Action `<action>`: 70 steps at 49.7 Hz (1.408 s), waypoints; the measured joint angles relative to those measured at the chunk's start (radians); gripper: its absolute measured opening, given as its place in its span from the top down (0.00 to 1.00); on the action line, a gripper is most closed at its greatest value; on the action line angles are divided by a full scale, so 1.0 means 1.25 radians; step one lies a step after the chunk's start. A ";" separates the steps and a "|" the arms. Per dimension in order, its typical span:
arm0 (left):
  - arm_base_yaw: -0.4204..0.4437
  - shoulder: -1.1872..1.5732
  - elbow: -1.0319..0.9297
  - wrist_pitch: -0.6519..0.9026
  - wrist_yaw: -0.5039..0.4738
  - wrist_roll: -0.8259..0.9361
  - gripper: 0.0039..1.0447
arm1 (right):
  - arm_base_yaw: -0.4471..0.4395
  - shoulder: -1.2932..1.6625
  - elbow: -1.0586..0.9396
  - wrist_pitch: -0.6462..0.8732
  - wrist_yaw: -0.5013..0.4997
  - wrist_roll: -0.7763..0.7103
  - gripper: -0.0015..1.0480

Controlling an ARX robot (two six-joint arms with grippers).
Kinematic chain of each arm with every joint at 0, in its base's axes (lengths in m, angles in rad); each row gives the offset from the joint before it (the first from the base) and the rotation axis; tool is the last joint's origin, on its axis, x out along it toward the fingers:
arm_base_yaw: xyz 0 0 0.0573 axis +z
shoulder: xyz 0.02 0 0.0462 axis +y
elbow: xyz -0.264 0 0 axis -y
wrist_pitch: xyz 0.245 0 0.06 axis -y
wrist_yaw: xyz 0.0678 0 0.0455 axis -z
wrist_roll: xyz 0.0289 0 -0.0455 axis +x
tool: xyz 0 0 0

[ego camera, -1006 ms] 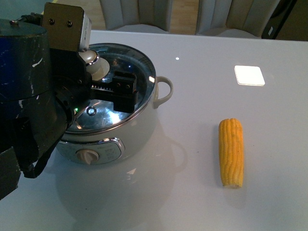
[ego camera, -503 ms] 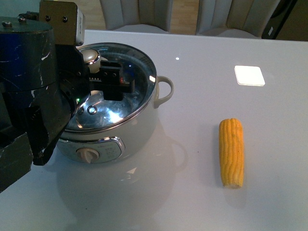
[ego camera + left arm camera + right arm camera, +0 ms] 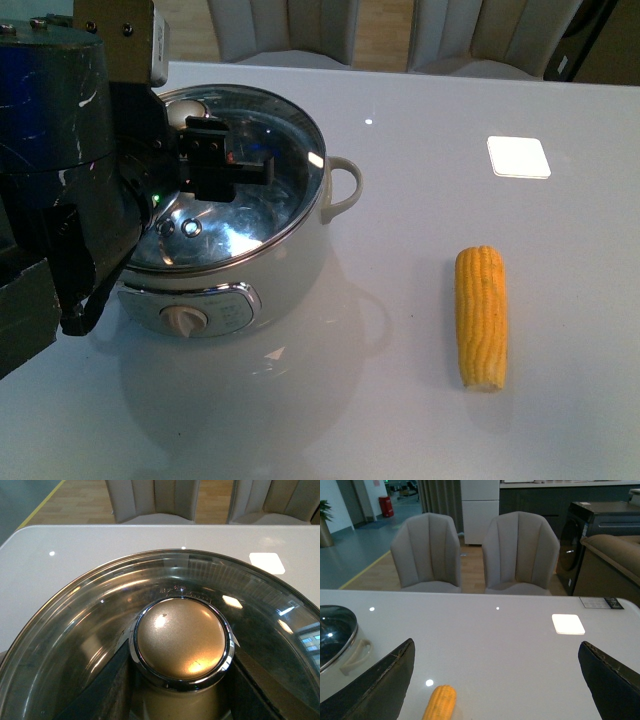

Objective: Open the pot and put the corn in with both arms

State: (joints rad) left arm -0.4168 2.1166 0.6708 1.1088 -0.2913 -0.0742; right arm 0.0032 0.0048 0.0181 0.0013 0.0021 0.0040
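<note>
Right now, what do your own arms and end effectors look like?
The left arm is bulky and black, scuffed with pale scratches, with a tan plate bearing two screws, a small green light and a black strap looping beneath. The left end effector has blocky black fingers. The right end effector shows two dark wedge-shaped fingers with worn edges; its arm is out of view.

We find the pot (image 3: 290, 270) standing at the left of the bench (image 3: 400, 430), its lid (image 3: 260, 210) on it. The corn (image 3: 481, 317) lies on the bench well to the right of the pot (lengthwise from near to far). The left arm (image 3: 60, 180) hangs over the pot's left side, the lid knob (image 3: 181, 642) between its fingers (image 3: 107, 690). Two chairs (image 3: 425, 550) stand behind the bench.
</note>
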 joint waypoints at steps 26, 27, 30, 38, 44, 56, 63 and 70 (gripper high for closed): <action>0.016 -0.177 0.000 -0.107 -0.021 0.059 0.59 | 0.000 0.000 0.000 0.000 0.000 0.000 0.08; 0.020 -0.184 0.000 -0.109 -0.023 0.060 0.59 | 0.000 0.000 0.000 0.000 0.000 0.000 0.08; 0.038 -0.210 -0.001 -0.116 -0.031 0.060 0.59 | 0.000 0.000 0.000 0.000 0.000 0.000 0.08; 0.117 -0.268 -0.040 -0.090 -0.037 0.072 0.59 | 0.000 0.000 0.000 0.000 0.000 0.000 0.08; 0.211 -0.288 -0.098 -0.046 -0.018 0.085 0.59 | 0.000 0.000 0.000 0.000 0.000 0.000 0.08; 0.378 -0.263 -0.163 0.043 0.023 0.101 0.59 | 0.000 0.000 0.000 0.000 0.000 0.000 0.08; 0.478 -0.181 -0.169 0.120 0.038 0.105 0.59 | 0.000 0.000 0.000 0.000 0.000 0.000 0.08; 0.517 -0.078 -0.165 0.178 0.055 0.104 0.59 | 0.000 0.000 0.000 0.000 0.000 0.000 0.08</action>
State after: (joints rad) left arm 0.2298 2.0197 0.4644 1.3308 -0.2230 0.0555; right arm 0.0032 0.0048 0.0181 0.0013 0.0021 0.0040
